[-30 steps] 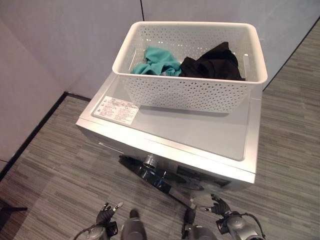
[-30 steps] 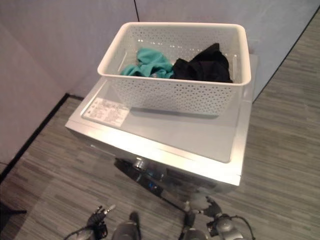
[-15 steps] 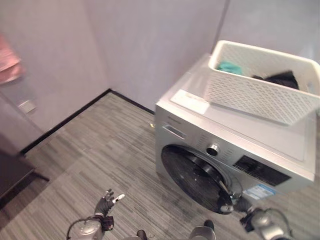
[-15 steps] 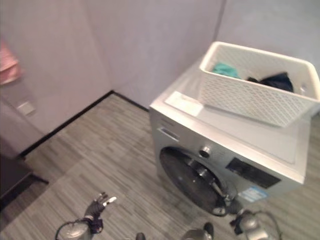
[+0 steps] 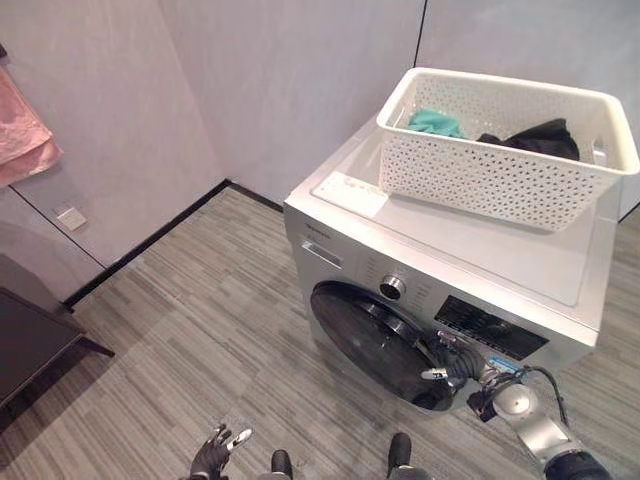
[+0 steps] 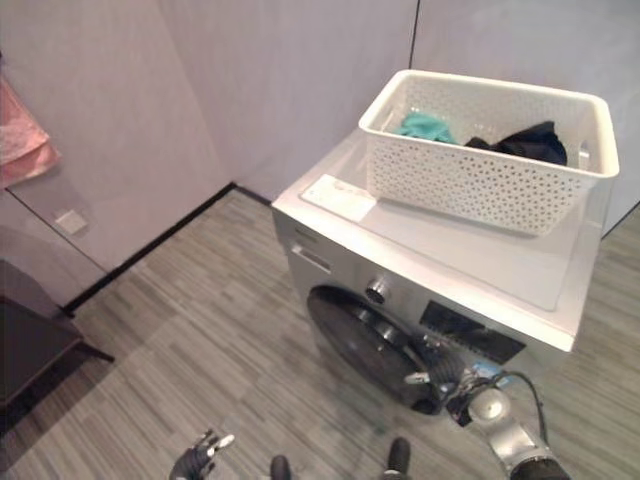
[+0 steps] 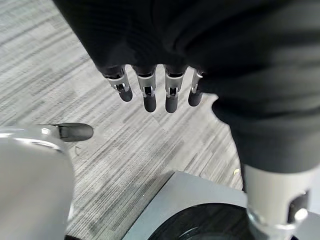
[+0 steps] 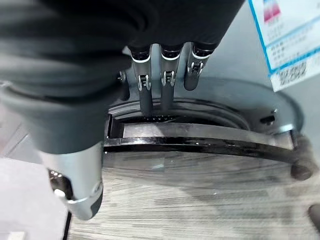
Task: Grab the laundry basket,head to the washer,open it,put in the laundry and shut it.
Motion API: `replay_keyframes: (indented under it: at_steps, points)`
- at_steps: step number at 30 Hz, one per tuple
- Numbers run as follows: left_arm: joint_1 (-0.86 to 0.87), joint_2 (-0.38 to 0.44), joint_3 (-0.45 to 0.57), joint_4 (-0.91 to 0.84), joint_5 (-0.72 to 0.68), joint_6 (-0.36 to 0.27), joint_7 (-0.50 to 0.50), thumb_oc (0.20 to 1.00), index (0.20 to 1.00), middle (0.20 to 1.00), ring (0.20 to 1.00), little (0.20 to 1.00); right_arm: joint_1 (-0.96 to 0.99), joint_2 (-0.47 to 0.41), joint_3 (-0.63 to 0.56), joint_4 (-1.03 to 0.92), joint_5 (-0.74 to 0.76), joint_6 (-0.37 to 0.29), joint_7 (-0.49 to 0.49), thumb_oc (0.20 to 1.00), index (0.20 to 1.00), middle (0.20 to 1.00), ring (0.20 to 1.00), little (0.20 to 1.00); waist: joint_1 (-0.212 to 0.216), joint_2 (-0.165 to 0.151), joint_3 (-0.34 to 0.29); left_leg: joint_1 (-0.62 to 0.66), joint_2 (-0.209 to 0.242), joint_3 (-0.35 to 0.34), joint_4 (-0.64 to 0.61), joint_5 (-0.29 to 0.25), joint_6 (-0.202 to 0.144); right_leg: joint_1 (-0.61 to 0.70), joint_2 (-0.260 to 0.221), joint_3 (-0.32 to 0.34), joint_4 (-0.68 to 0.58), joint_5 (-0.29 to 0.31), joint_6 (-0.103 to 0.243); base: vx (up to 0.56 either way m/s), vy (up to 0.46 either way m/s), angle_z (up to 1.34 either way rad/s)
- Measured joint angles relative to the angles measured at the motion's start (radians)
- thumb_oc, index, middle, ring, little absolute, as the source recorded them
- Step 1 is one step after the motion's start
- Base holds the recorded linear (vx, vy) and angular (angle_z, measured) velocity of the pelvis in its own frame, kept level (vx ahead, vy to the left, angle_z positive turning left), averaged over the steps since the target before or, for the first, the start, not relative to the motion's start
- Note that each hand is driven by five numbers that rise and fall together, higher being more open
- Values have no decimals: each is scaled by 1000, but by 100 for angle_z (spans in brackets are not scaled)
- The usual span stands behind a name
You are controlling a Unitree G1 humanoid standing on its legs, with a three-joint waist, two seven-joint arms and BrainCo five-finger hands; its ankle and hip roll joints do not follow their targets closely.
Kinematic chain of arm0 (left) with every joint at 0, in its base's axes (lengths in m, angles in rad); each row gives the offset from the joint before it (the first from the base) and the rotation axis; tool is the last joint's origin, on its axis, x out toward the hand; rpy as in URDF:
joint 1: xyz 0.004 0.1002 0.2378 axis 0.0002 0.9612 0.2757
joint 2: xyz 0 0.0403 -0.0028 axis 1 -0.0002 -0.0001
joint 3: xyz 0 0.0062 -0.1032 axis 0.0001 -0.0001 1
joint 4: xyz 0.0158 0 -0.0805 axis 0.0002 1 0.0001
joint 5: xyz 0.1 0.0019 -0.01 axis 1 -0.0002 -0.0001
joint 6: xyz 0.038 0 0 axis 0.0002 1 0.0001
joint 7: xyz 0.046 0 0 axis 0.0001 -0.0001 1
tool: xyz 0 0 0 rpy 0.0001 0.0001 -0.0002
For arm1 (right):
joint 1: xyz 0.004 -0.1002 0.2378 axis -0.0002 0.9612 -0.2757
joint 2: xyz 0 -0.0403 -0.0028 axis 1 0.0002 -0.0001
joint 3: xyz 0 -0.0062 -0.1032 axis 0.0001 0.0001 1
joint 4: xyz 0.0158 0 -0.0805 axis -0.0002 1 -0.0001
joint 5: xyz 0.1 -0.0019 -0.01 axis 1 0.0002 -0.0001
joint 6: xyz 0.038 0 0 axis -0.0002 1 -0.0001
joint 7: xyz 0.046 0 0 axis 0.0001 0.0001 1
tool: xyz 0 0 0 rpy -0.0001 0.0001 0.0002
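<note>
With the laundry basket (image 5: 505, 140) parked on the washer (image 5: 430, 270) top to free both hands, the right hand (image 5: 452, 367) hooked its fingers (image 8: 146, 97) behind the door (image 5: 375, 342) edge, seemingly to open it, while the left hand (image 5: 213, 455) hung relaxed and empty.

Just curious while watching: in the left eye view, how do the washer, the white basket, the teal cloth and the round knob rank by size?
1. washer
2. white basket
3. teal cloth
4. round knob

Nothing can be read: print on the washer (image 5: 420, 300) labels (image 8: 287, 45) is too small.
</note>
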Motion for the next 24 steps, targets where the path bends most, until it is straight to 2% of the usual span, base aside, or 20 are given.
replay_keyframes:
  at_steps: [2, 5, 8, 9, 10, 11, 12, 13, 14, 15, 16, 17, 19, 22, 23, 24]
  points:
    - [-11, 0, 2, 0, -1, -1, 1, 1000, 1000, 1000, 1000, 1000, 2, 0, 0, -1, 18, 0, -3, 1000, 1000, 1000, 1000, 1000, 0, 15, 13, -14, 4, -11, 9, 0, 0, -1, 5, -8, 0, 0, -16, -60, -71, 16]
    - [-53, 0, 1, -13, -2, -2, 3, 1000, 1000, 1000, 1000, 1000, 10, -1, -7, -26, 37, -2, -21, 1000, 1000, 1000, 1000, 1000, -11, 27, 68, -46, 5, -54, 23, 14, 1, 0, 7, -45, 7, -5, -25, -171, -37, 37]
    - [-101, 8, -24, -24, -6, -7, 9, 1000, 1000, 1000, 1000, 1000, -30, 4, -2, -17, 39, -6, -25, 1000, 1000, 1000, 1000, 1000, -11, 17, 119, -91, 0, -75, 33, 35, -17, -38, 4, -49, 11, 3, -28, -304, 34, 16]
    - [-132, 12, -34, -25, -11, -13, 13, 1000, 1000, 1000, 1000, 1000, -64, 13, 2, -2, 41, -9, -39, 1000, 1000, 1000, 1000, 1000, -14, 11, 124, -147, -3, -102, 65, 36, -20, -83, -3, -49, 26, 3, -30, -140, 46, 15]
    - [-173, 8, -42, -34, -12, -18, 14, 1000, 1000, 1000, 1000, 1000, -107, 13, 2, 9, 50, -9, -44, 1000, 1000, 1000, 1000, 1000, -14, 10, 151, -185, -6, -136, 75, 36, -21, -113, -6, -52, 25, 17, -44, -206, 106, 13]
    - [-203, 11, -45, -67, -13, -22, 15, 1000, 1000, 1000, 1000, 1000, -139, 9, 3, 12, 58, -14, -58, 1000, 1000, 1000, 1000, 1000, -23, -4, 182, -203, -17, -149, 84, 36, -21, -130, -19, -52, 29, 28, -51, -187, 275, 0]
    - [-215, 25, -60, -119, -13, -24, 13, 1000, 1000, 1000, 1000, 1000, -161, 9, 15, 14, 58, -23, -61, 1000, 1000, 1000, 1000, 1000, -33, -26, 213, -214, -31, -181, 150, -3, -31, -135, -46, -46, 43, 38, -55, -112, 362, -23]
    - [-224, 49, -112, -207, -13, -23, 5, 1000, 1000, 1000, 1000, 1000, -173, 16, 7, 11, 57, -24, -63, 1000, 1000, 1000, 1000, 1000, -59, -44, 239, -258, -60, -207, 377, -135, -31, -140, -91, -19, 50, 63, -47, -64, 561, -34]
    - [-225, 51, -145, -264, -14, -27, -4, 1000, 1000, 1000, 1000, 1000, -178, 13, -6, 10, 57, -23, -66, 1000, 1000, 1000, 1000, 1000, -81, -31, 245, -250, -72, -214, 460, -201, -28, -137, -119, 6, 60, 70, -28, -47, 497, -31]
    - [-230, 54, -182, -320, -25, -34, -25, 1000, 1000, 1000, 1000, 1000, -175, 10, -33, 11, 54, -21, -81, 1000, 1000, 1000, 1000, 1000, -126, -17, 250, -162, -128, -207, 362, -260, 15, -130, -167, 38, 70, 94, 14, -91, 513, -21]
    - [-245, 65, -190, -329, -45, -34, -39, 1000, 1000, 1000, 1000, 1000, -181, 22, -66, 8, 50, -18, -94, 1000, 1000, 1000, 1000, 1000, -136, -42, 267, -128, -183, -157, 332, -228, 56, -131, -248, 75, 80, 123, 20, -108, 345, -27]
    - [-250, 70, -192, -324, -53, -36, -47, 1000, 1000, 1000, 1000, 1000, -173, 20, -80, 8, 47, -18, -95, 1000, 1000, 1000, 1000, 1000, -132, -51, 269, -116, -225, -136, 352, -242, 89, -132, -281, 95, 78, 162, 13, -95, 328, -31]
    - [-254, 94, -186, -273, -72, -39, -58, 1000, 1000, 1000, 1000, 1000, -153, 32, -99, 14, 36, -3, -107, 1000, 1000, 1000, 1000, 1000, -129, -51, 267, -128, -263, -106, 415, -275, 136, -133, -318, 93, 77, 230, -18, -78, 261, -22]
    - [-252, 135, -172, -182, -72, -28, -57, 1000, 1000, 1000, 1000, 1000, -94, 96, -116, 15, 37, 5, -118, 1000, 1000, 1000, 1000, 1000, -131, -63, 263, -172, -274, -118, 515, -302, 165, -158, -336, 72, 155, 280, -66, -138, 255, 22]
    - [-244, 131, -154, -158, -70, -24, -57, 1000, 1000, 1000, 1000, 1000, -71, 109, -102, 15, 37, 8, -119, 1000, 1000, 1000, 1000, 1000, -116, -61, 260, -165, -262, -131, 514, -301, 163, -177, -330, 64, 186, 228, -27, -105, 195, 18]
    - [-205, 130, -145, -159, -68, -22, -56, 1000, 1000, 1000, 1000, 1000, -59, 118, -70, 14, 38, 8, -105, 1000, 1000, 1000, 1000, 1000, -102, -58, 250, -180, -246, -133, 503, -280, 175, -164, -286, 31, 229, 111, -19, -105, 197, 16]
